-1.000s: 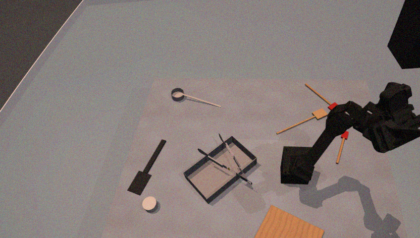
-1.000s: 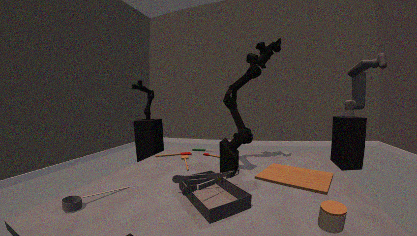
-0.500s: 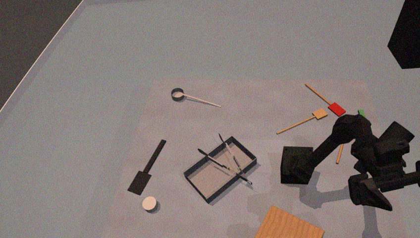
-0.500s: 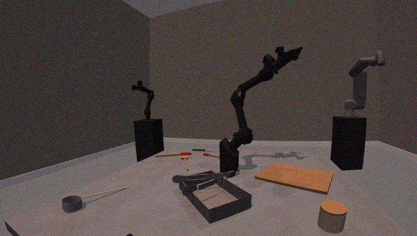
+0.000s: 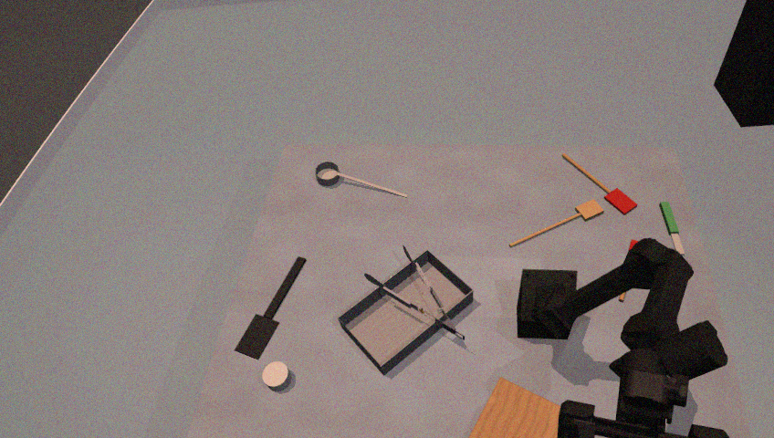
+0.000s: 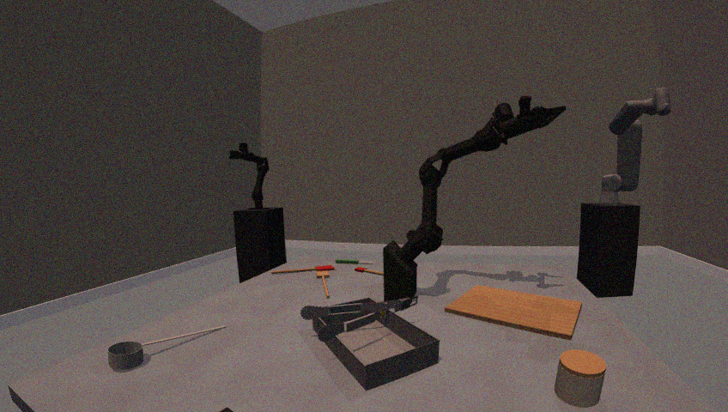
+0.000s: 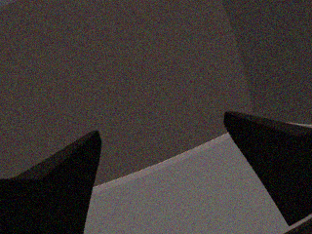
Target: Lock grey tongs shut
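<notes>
We see the tongs (image 5: 399, 297) (image 6: 352, 312) in dk. grey, w/ pale grey stretches in the top view. The roasting tin (image 5: 360, 308) (image 6: 402, 370) has charcoal walls & a pinkish-beige floor. We note the wooden board (image 5: 516, 410) (image 6: 516, 310): orange-brown w/ fine wavy grain. The table (image 5: 466, 206) (image 6: 245, 367) is mottled grey-pink. The jar (image 6: 579, 386) is grey w/ an orange-tan lid (image 5: 276, 373) (image 6: 582, 362), pale peach from the top. We see the spatula (image 5: 256, 335) in v. dk. brown, the knife (image 5: 668, 218) (image 6: 347, 262) w/ green handle & pale blade, and the arm (image 5: 664, 298) (image 6: 429, 203) in near-black.
</notes>
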`<action>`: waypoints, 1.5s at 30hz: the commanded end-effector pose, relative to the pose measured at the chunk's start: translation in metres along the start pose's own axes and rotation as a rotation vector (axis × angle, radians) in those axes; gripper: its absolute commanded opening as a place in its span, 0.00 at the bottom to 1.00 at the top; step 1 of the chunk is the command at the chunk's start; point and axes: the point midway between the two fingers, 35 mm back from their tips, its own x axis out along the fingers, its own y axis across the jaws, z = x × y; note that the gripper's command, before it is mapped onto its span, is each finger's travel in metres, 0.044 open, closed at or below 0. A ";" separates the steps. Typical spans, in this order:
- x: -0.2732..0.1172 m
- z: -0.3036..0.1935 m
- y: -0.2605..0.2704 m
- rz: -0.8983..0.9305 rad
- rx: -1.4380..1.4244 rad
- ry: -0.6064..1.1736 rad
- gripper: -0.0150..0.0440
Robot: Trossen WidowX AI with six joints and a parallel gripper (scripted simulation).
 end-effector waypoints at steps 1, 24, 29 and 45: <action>0.011 -0.026 -0.030 -0.088 -0.039 0.053 1.00; 0.003 -0.150 -0.268 -0.670 -0.218 0.470 1.00; -0.017 -0.163 -0.312 -0.779 -0.222 0.551 1.00; -0.211 -0.191 -0.495 -1.382 -0.016 0.933 1.00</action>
